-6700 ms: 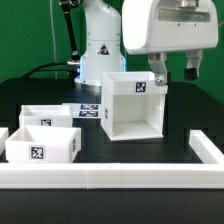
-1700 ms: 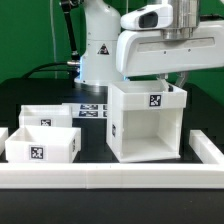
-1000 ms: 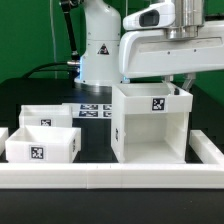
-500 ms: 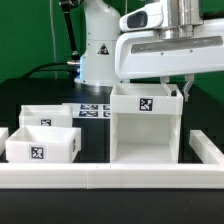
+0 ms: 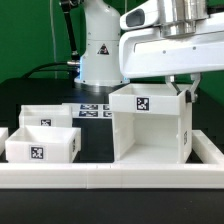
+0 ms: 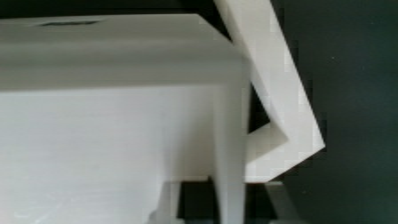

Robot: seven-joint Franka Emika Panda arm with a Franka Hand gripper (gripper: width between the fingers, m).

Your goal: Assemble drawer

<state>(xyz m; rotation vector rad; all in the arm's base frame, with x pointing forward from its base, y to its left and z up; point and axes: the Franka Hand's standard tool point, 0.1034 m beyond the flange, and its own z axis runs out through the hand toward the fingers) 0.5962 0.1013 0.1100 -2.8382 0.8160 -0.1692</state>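
Observation:
The large white cube casing stands on the black table toward the exterior view's right, its open side facing the camera and a tag on its top rim. My gripper is at the casing's upper right wall. In the wrist view the gripper is shut on that thin white wall, with a dark finger on each side. Two small white trays with tags sit at the exterior view's left.
The long low white border wall runs along the front and turns up the right side, close to the casing. The marker board lies behind the trays. The robot base stands at the back.
The casing, held by my gripper, has turned so that its right side wall now shows, and it has shifted toward the front right corner of the border wall.

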